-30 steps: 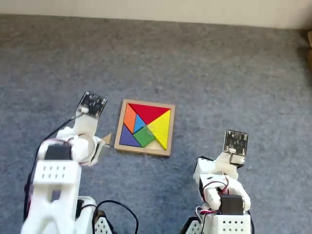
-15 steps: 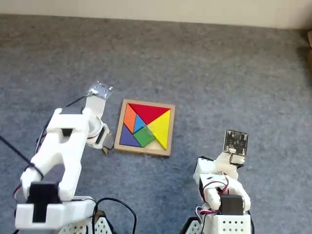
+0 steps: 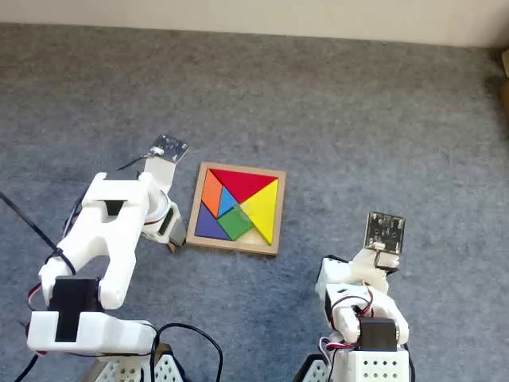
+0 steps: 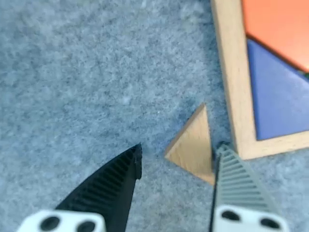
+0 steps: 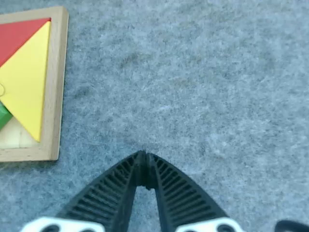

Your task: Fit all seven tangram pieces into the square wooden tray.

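The small plain wooden triangle piece lies on the grey carpet, just outside the square wooden tray, by the tray's corner next to the blue piece. The left claw is open wide, with 1 finger on each side of the triangle. It is the nearer claw by far. The right claw is closed on nothing, well away from the tray. The bare spot in the tray, beside the yellow triangle piece, looks like where it goes.

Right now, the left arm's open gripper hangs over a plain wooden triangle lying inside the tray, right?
Not quite. The wooden triangle lies outside the tray, on the carpet beside its corner, as the left wrist view shows. The left gripper is indeed open over it.
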Robot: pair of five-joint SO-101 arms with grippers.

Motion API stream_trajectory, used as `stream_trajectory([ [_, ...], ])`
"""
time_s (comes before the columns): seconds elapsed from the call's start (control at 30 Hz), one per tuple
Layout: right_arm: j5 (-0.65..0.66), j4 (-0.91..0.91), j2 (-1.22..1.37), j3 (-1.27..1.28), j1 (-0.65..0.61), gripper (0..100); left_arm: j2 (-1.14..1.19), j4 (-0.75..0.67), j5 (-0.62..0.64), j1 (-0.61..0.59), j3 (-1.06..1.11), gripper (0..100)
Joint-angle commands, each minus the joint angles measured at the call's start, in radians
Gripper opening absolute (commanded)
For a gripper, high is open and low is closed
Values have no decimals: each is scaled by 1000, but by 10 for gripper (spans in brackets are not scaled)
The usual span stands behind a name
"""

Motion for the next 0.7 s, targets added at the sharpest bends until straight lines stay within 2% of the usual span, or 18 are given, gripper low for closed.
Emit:
stream_trajectory([
  [0.0,11,-24,-19,124,10,5,-2,-11,-8,35,-44,213],
  [0.4,11,-24,-19,124,12,5,-2,-28,-8,36,-38,207],
  [0.53,11,-24,-19,124,12,5,-1,-28,-11,39,-36,159],
  [0.67,11,-24,-19,124,12,5,-1,-28,-11,39,-35,154],
])
